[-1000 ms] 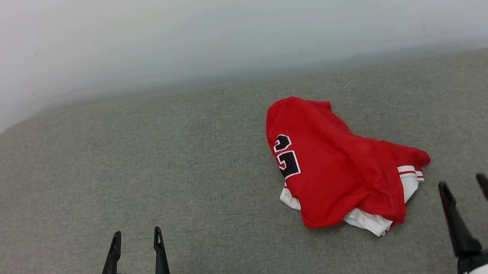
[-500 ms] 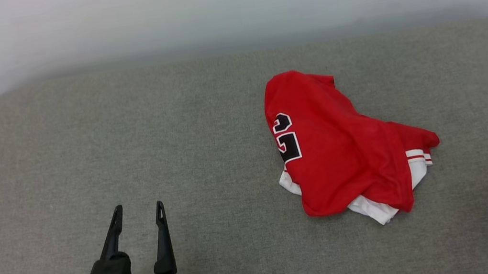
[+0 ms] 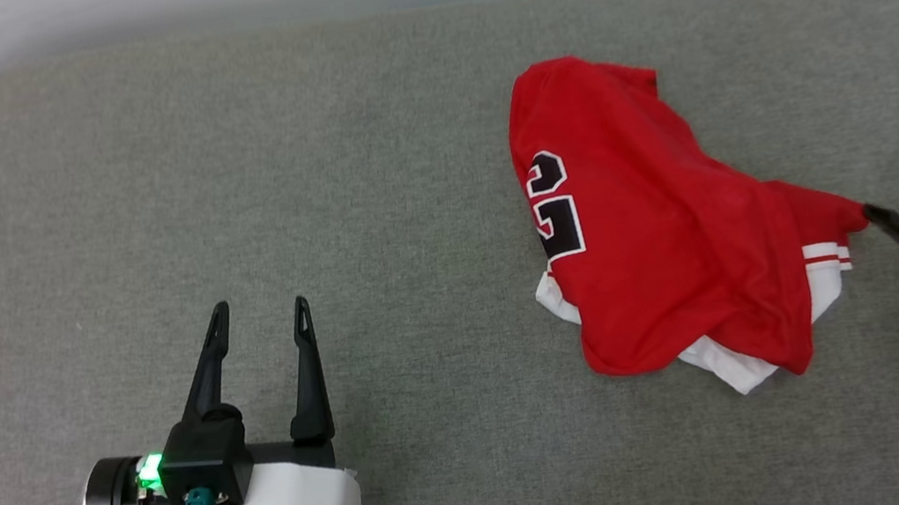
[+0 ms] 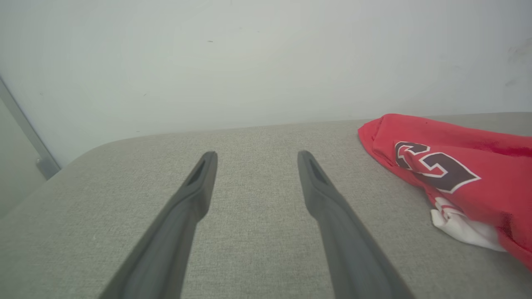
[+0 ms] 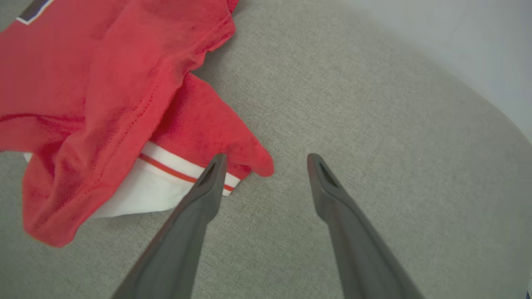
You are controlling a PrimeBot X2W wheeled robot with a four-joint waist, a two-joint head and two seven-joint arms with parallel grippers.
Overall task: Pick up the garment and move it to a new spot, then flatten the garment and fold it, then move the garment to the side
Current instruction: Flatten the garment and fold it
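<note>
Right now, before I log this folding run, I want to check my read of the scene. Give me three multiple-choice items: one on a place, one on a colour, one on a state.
1. The red jersey T-shirt lies on the grey padded surface toward: A the robot's left; B the robot's right; C the near edge, hanging off.
2. Its sleeve cuff is: A white with a red stripe; B solid black; C blue.
3. The right gripper is: A shut on the shirt; B shut on nothing; C open, fingertips near the shirt's red corner.

Answers:
1 B: the head view shows the shirt right of centre, well away from the left gripper.
2 A: the right wrist view shows white cloth crossed by a red line.
3 C: its fingers stand apart with nothing clamped.
</note>
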